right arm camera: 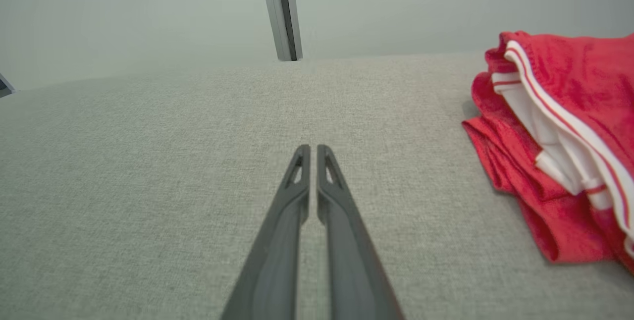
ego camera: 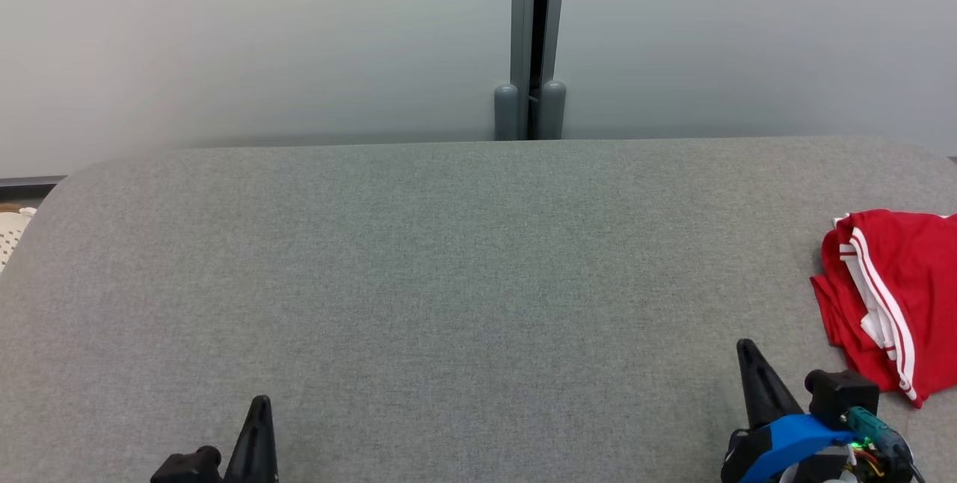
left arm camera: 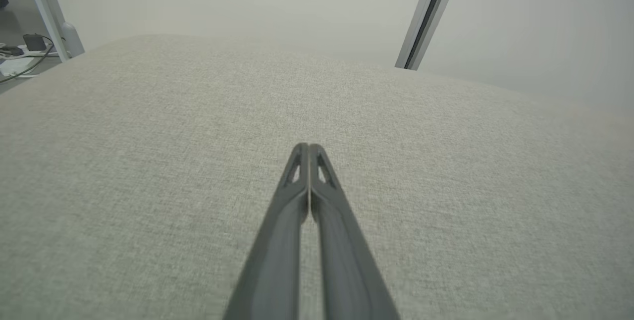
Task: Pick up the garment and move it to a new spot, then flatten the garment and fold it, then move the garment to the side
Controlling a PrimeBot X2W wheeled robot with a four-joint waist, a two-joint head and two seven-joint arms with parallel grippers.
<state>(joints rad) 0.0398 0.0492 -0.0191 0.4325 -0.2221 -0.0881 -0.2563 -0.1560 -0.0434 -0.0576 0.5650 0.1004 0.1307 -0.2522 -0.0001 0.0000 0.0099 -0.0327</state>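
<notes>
Lying near right tool: red garment (white-striped).

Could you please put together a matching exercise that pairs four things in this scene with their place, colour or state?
Things:
1. garment
2. left gripper
3. right gripper
4. grey post

Descriptions:
A. upright beyond the far edge of the table
B. shut and empty, with the garment close by
C. red with white stripes, folded in layers
D. shut and empty, over bare table at the robot's left

Pairs: 1-C, 2-D, 3-B, 4-A
</notes>
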